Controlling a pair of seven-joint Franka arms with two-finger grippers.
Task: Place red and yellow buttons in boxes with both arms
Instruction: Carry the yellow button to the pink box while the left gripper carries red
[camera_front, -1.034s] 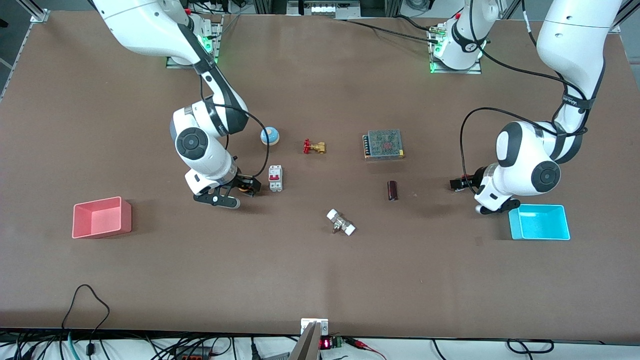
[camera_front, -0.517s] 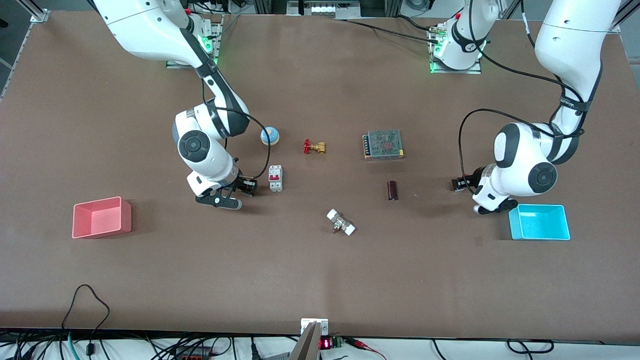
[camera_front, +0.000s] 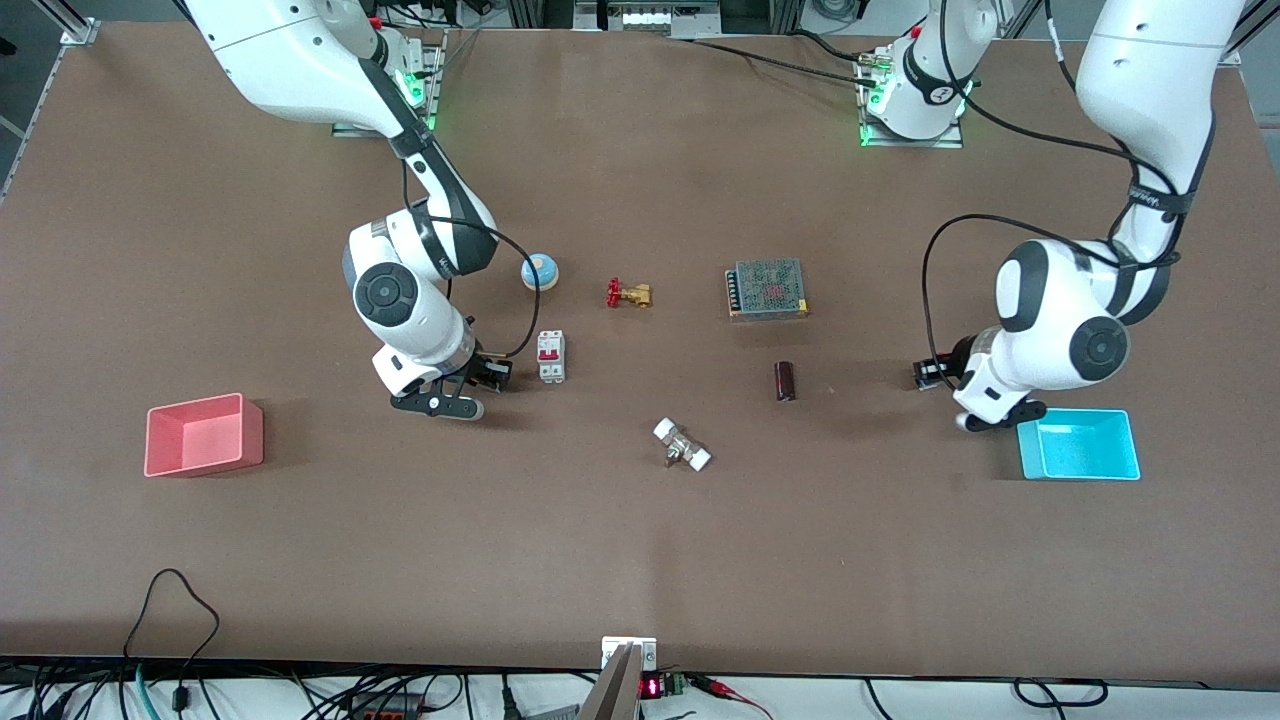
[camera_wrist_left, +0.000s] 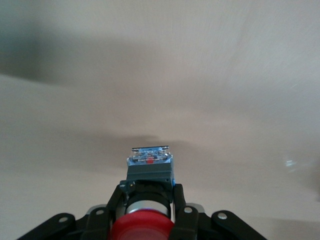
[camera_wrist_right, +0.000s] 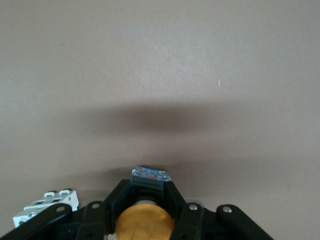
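My right gripper (camera_front: 490, 373) is shut on the yellow button (camera_wrist_right: 145, 221) and holds it over the table beside a white circuit breaker (camera_front: 550, 356). The right wrist view shows the jaws (camera_wrist_right: 148, 197) clamped on the button's dark body. My left gripper (camera_front: 932, 372) is shut on the red button (camera_wrist_left: 142, 228) and holds it over bare table close to the cyan box (camera_front: 1078, 445). The left wrist view shows its jaws (camera_wrist_left: 149, 194) gripping the button's body. The pink-red box (camera_front: 203, 435) stands toward the right arm's end of the table. Both boxes look empty.
A pale blue dome (camera_front: 539, 271), a brass valve with a red handle (camera_front: 628, 294) and a mesh-topped power supply (camera_front: 768, 288) lie mid-table. A dark cylinder (camera_front: 786, 381) and a white fitting (camera_front: 682, 445) lie nearer the front camera. The breaker also shows in the right wrist view (camera_wrist_right: 47, 205).
My left gripper has closed on the red button. My right gripper has shifted slightly away from the breaker with the yellow button.
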